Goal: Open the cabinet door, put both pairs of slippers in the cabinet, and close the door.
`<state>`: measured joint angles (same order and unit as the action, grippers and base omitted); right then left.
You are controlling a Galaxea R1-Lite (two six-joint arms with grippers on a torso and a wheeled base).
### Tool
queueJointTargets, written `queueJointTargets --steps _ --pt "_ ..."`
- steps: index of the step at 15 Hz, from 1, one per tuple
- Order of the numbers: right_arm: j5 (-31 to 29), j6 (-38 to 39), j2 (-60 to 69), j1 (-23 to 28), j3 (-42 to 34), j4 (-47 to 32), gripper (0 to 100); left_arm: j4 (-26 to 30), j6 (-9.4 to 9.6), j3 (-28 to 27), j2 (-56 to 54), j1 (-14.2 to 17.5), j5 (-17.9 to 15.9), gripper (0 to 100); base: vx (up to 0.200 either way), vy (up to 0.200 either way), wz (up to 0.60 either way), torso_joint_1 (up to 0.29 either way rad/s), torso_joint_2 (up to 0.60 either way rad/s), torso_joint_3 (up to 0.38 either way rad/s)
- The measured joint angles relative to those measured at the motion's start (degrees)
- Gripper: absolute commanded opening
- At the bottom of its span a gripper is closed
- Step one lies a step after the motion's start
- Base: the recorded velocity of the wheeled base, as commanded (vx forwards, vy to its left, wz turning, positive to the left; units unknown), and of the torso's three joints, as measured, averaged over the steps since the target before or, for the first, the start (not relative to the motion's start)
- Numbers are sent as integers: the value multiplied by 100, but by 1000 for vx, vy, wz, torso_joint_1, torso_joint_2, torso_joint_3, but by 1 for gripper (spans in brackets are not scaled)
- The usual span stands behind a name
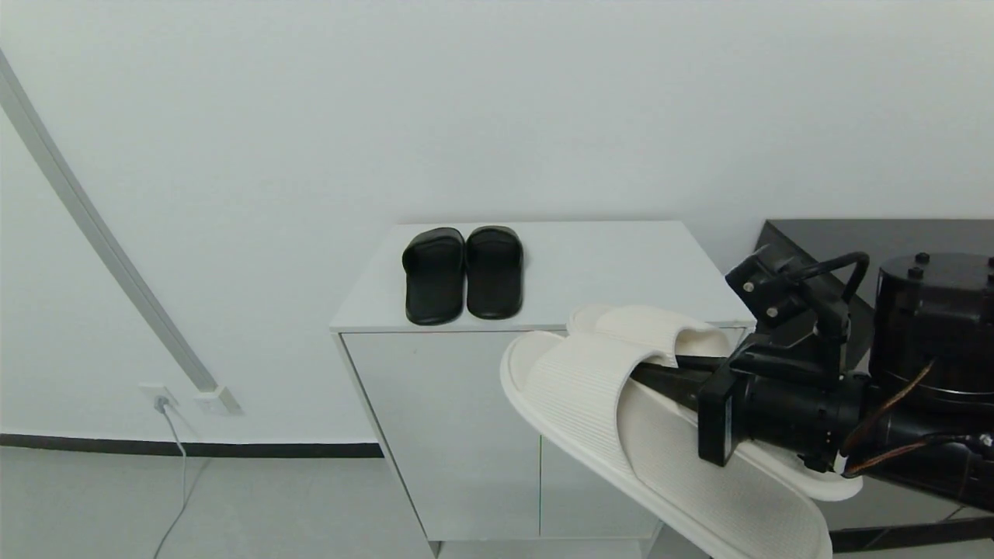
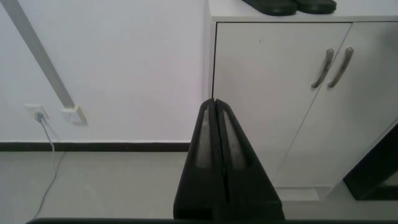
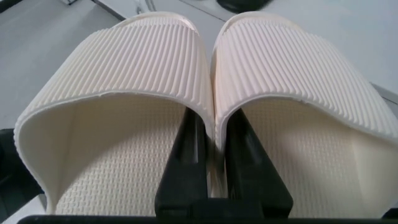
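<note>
A pair of black slippers [image 1: 463, 273] [image 2: 289, 6] lies side by side on top of the white cabinet [image 1: 606, 264] [image 2: 267, 93]. Both cabinet doors are closed, and their two handles [image 2: 331, 67] stand close together. My right gripper [image 1: 660, 373] [image 3: 213, 143] holds the white slippers [image 1: 590, 388] [image 3: 143, 68] in the air in front of the cabinet's right side. Its fingers [image 3: 186, 155] sit under the straps and pinch the two inner edges together. My left gripper [image 2: 215, 106] is shut on nothing, low down and facing the cabinet's left door.
A wall socket [image 1: 161, 402] with a cable running to the floor sits left of the cabinet, below a slanted grey conduit [image 1: 93, 225]. A dark table [image 1: 854, 233] stands to the cabinet's right. Bare floor lies in front and to the left.
</note>
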<state>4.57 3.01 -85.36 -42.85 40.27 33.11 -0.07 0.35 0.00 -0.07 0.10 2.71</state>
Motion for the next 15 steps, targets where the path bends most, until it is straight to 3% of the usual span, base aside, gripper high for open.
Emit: queueJointTargets --steps 12,15 --pt "7 -63 -2 -15 -154 1 0 0 -9 0 0 -2 5 0 0 0 0 0 0 0" --pt "7 -66 2 -54 -204 4 0 -2 -4 0 0 0 2 0 0 0 0 -144 344 198"
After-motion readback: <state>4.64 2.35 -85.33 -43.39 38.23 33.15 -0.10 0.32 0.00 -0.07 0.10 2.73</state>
